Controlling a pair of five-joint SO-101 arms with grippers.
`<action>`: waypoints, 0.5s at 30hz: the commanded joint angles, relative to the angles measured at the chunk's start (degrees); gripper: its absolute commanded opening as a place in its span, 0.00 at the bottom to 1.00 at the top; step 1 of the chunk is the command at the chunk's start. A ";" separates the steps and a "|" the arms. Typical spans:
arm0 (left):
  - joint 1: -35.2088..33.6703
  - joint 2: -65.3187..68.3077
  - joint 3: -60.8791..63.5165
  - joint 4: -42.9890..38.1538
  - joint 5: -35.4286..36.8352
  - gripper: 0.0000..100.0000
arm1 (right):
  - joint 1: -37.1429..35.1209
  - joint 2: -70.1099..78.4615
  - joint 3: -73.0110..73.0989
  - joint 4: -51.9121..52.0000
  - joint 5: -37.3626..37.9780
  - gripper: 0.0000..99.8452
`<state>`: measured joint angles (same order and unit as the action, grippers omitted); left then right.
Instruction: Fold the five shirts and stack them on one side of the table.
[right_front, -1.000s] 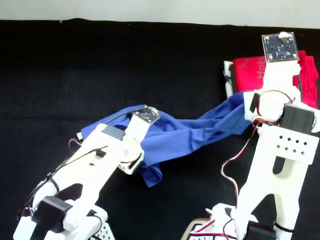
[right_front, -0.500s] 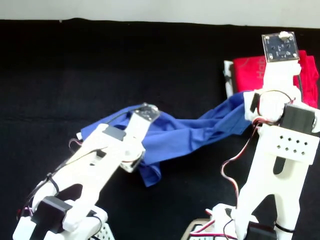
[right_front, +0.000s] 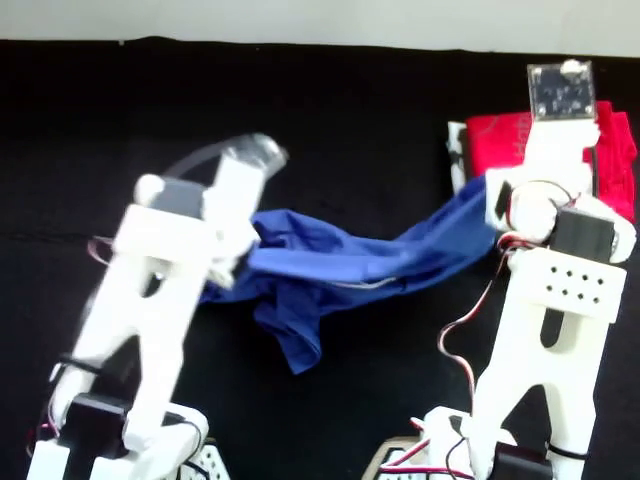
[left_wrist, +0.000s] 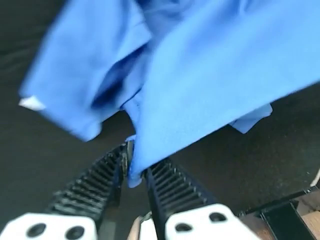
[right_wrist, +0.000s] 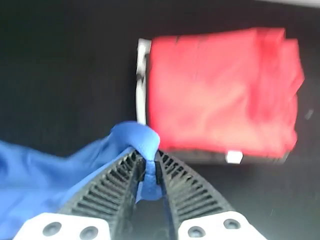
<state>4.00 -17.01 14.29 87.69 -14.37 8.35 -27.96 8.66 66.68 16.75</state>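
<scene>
The main change is on the left side. 1 s ago, and also 0.5 s ago, the left arm (right_front: 165, 270) leans low over the blue shirt (right_front: 350, 262), and that end of the shirt lies on the bench (right_front: 330, 110). Now the arm stands much more upright and has pulled its end of the shirt up. The left end effector (left_wrist: 134, 162) is nearly closed, w/ a thin fold of blue cloth pinched between its ribbed fingers (left_wrist: 172, 192).

The right arm (right_front: 550, 330) has almost not moved. The right end effector (right_wrist: 146, 161) is closed on the other end of the shirt, a small bunch of cloth, just beside the near edge of the red shirt (right_wrist: 220, 100). The red shirt lies folded at the far right of the bench, w/ a white edge (right_wrist: 141, 75) under it, prob. another folded piece.

So the blue shirt now hangs as a band between the two end effectors. A loose part droops below, nearer to the left arm; I cannot tell if it touches the bench.

I judge this as the lift-and-stretch step, i.e. before the folding itself. The shirt is twisted and bunched, not flat, so it needs to be laid out first, then folded and put on the red one. At least one shirt is already stacked.
</scene>
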 joint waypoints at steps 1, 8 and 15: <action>-5.41 -1.36 -21.93 8.97 -3.25 0.01 | -0.75 -1.19 -7.69 -4.00 -0.62 0.01; -13.49 -1.89 -41.27 12.13 -5.45 0.01 | -2.33 -1.19 -24.04 -5.14 -0.62 0.01; -19.56 -1.98 -60.18 12.84 -5.45 0.01 | -2.24 -1.19 -41.54 -5.14 -0.62 0.01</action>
<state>-13.41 -17.01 -37.49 100.26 -19.30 6.24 -27.96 -24.75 62.99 16.75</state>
